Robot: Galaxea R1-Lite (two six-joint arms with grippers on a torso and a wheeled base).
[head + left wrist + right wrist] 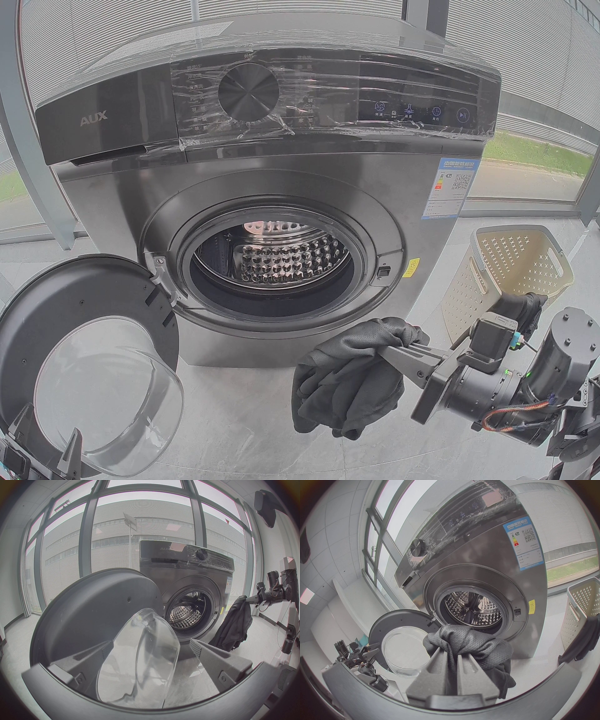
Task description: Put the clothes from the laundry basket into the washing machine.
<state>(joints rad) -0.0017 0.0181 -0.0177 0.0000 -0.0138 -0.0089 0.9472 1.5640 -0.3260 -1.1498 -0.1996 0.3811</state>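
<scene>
The washing machine (269, 187) stands straight ahead with its empty steel drum (281, 256) exposed. Its round door (81, 350) is swung fully open to the left. My right gripper (387, 355) is shut on a dark grey mesh garment (350, 381), held in the air below and right of the drum opening. The cloth bunches over the closed fingers (437, 667) and hangs down. A beige laundry basket (519, 262) stands to the right of the machine, with another dark cloth (522, 309) draped over its near rim. My left gripper (150, 642) is open beside the door's glass bowl (140, 664).
The pale floor (237, 419) in front of the machine is bare. Large windows and a metal frame stand behind the machine. The open door takes up the lower left space.
</scene>
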